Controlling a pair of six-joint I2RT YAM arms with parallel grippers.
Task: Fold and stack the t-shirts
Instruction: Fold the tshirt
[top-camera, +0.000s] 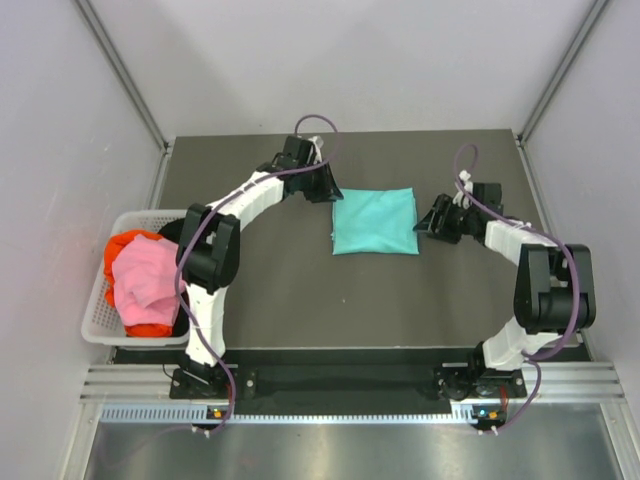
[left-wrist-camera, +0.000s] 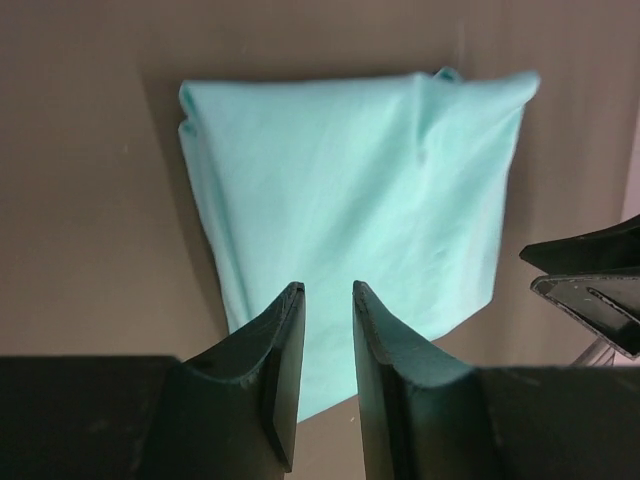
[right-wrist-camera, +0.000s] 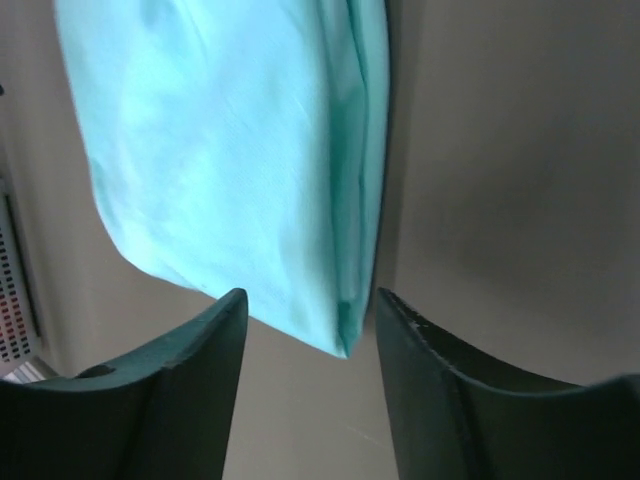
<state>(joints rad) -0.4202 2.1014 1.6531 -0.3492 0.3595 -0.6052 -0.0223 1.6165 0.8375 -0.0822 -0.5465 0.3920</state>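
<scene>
Both pincers are empty. The left pincer (left-wrist-camera: 328, 292) is held just beside the far left corner of the folded teal t-shirt (top-camera: 374, 222), its fingers parted by only a narrow gap with nothing clasped between them. At the teal t-shirt's right edge the right pincer (right-wrist-camera: 310, 300) is held with its fingers spread wide, and a corner of the cloth is seen just beyond the gap. The teal t-shirt is laid flat as a neat rectangle on the dark surface (top-camera: 290, 300), between the two pincers. Well to the left of the teal t-shirt a white basket (top-camera: 95, 318) is set at the surface's edge, and a pink t-shirt (top-camera: 145, 285) is heaped in it over a red-orange t-shirt (top-camera: 135, 243).
</scene>
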